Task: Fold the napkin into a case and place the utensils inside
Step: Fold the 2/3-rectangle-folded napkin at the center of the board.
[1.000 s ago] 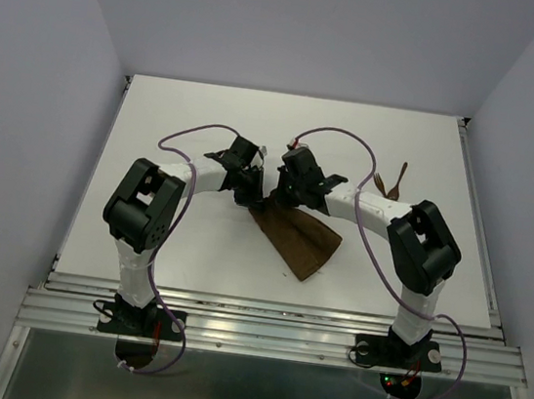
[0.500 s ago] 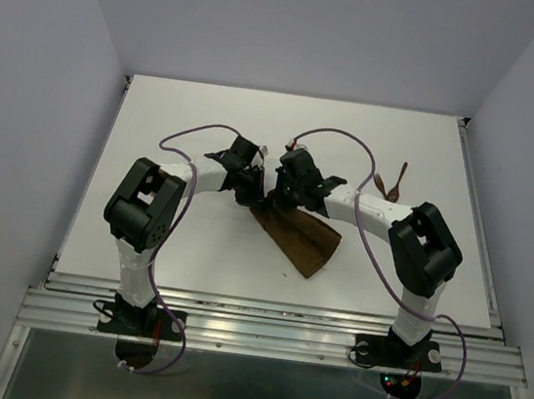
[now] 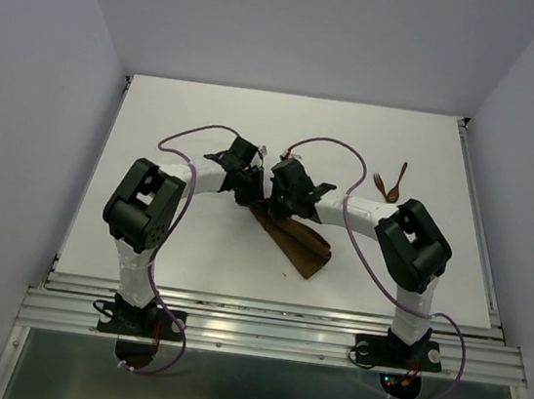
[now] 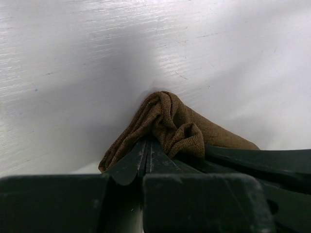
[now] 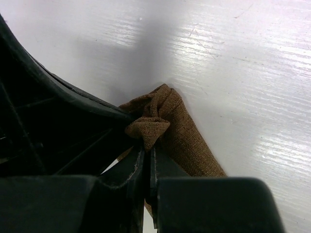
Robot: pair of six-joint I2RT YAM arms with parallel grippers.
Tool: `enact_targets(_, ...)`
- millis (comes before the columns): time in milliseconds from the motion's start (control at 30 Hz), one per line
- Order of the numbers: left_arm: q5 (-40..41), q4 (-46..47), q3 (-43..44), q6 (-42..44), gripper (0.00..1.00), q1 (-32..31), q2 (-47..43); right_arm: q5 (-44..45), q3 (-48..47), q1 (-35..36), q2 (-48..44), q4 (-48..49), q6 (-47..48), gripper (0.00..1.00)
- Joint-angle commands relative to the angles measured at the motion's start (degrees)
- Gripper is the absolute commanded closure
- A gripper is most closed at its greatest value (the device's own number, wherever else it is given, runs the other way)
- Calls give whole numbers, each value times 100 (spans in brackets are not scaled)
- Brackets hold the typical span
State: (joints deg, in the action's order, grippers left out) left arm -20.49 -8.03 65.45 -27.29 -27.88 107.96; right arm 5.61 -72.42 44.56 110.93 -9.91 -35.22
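Seen from the top, the napkin's far end is covered by the left gripper and right gripper. The utensils are way too tiny for detail. In the wrist views the cloth's near part is blocked by fingers.

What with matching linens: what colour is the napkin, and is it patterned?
The napkin is plain dark brown, unpatterned; clearest in the right wrist view.

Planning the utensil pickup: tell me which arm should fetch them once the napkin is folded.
Right, probably. The utensils lie on its side; left gripper and right gripper are both shut on the napkin, so either must release first.
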Motion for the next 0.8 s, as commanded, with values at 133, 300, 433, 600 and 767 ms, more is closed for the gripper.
enact_targets(133,-131,-497,-305,-66,100,-69,-564,204,290,62,367,508,-195,97)
enact_targets(300,-113,-708,-243,-250,91,19,-978,160,317,62,473,578,-169,96)
enact_targets(433,106,-779,-138,-584,64,212,-1225,90,316,62,499,604,-125,96)
enact_targets(600,72,-638,81,-874,44,379,-1085,55,308,62,473,613,-108,91)
enact_targets(767,1,-445,126,-998,39,406,-909,37,360,62,368,648,-81,83)
